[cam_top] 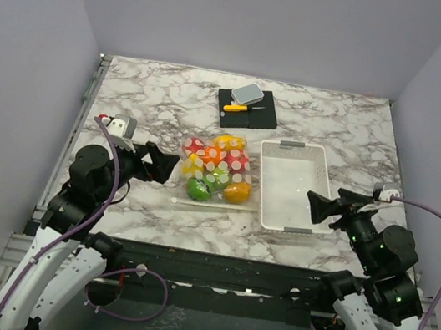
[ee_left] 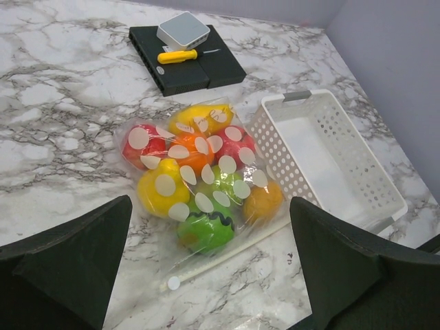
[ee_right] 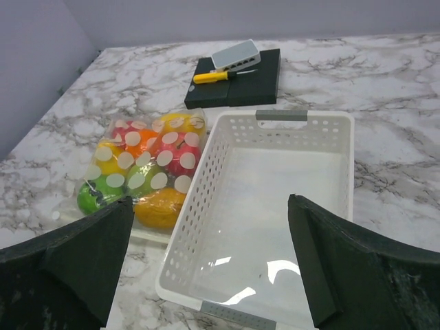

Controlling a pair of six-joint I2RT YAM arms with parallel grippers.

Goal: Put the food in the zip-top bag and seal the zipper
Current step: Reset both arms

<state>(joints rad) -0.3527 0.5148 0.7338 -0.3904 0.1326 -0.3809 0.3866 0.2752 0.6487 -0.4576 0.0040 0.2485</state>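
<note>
The clear zip-top bag with white dots lies flat on the marble table, left of the basket. The food is inside it: several glossy red, orange, yellow and green toy fruits. The zipper, a pale strip, runs along the bag's near edge and lies flat on the table. My left gripper hovers open just left of the bag, holding nothing. My right gripper hangs open at the basket's near right corner, also with nothing in it. The right wrist view shows the bag beside the basket's left wall.
A white slatted basket with nothing in it stands right of the bag, touching it. At the back, a black block carries a grey box and a yellow-handled screwdriver. Grey walls close in three sides.
</note>
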